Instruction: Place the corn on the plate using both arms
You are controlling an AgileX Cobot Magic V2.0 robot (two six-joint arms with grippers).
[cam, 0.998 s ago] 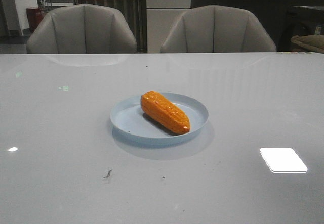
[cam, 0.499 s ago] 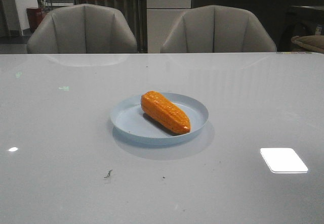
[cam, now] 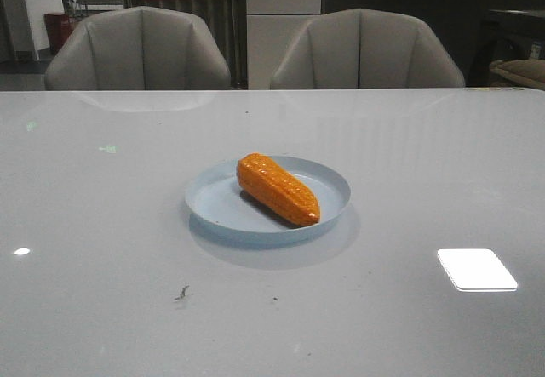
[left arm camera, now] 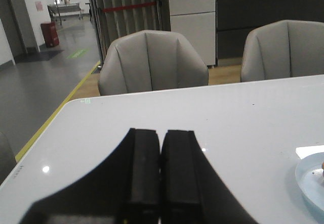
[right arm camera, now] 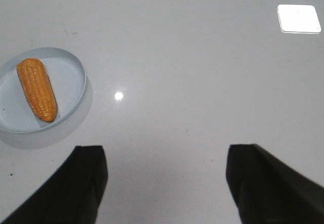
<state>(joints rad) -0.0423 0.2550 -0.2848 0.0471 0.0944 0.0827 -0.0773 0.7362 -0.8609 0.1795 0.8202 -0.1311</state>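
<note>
Corn [cam: 278, 189] lying diagonally inside the plate [cam: 217, 208], apparently delivered, with the left gripper [left arm camera: 162, 176] pressed closed and the right gripper [right arm camera: 167, 181] spread wide, both empty and well apart from the plate, judged as retreat postures.

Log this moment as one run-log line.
corn: lying on plate | left gripper: shut, empty | right gripper: open, empty | table

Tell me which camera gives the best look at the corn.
The front view: the corn lies whole and close on the plate, tip toward the camera. The right wrist view shows it whole from above, about as large. The left wrist view shows only the plate's edge.
</note>
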